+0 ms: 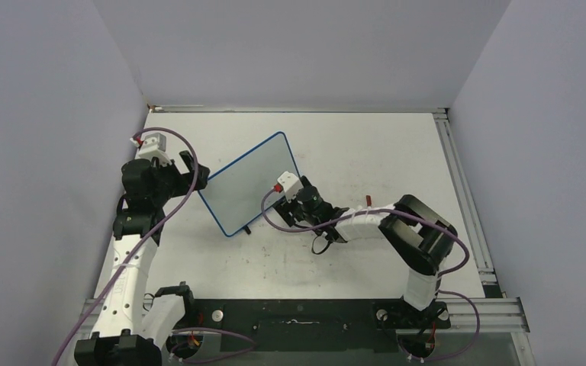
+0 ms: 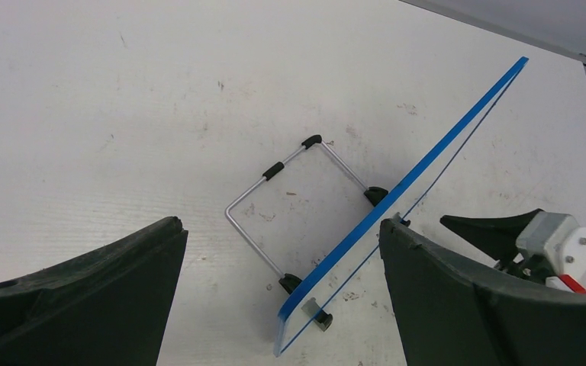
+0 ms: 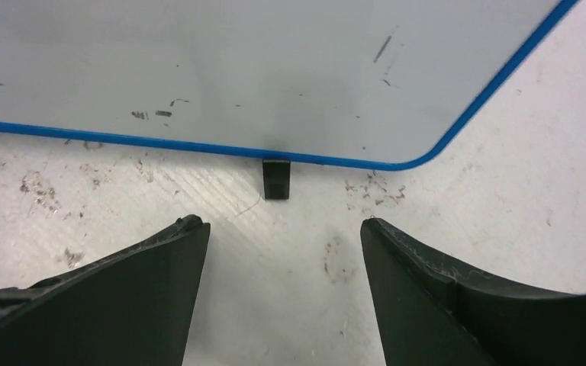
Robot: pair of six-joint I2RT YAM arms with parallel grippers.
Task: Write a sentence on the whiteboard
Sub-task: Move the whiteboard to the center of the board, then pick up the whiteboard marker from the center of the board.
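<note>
The whiteboard (image 1: 250,184) stands tilted on its wire stand (image 2: 275,198) mid-table, its blue frame edge-on (image 2: 412,183) in the left wrist view. Its white face (image 3: 236,69) carries only a few faint dark marks, and the sentence does not show on it. My left gripper (image 1: 196,174) is open at the board's left end, and the board's blue edge lies beyond its fingers (image 2: 278,224). My right gripper (image 1: 281,207) is open and empty, low over the table in front of the board's bottom edge (image 3: 280,222), close to a black foot (image 3: 275,179).
A small red object (image 1: 368,201) lies on the white tabletop (image 1: 351,145) behind the right arm. Grey walls enclose the table on three sides. A metal rail (image 1: 458,183) runs along the right edge. Smudges mark the tabletop (image 3: 38,187).
</note>
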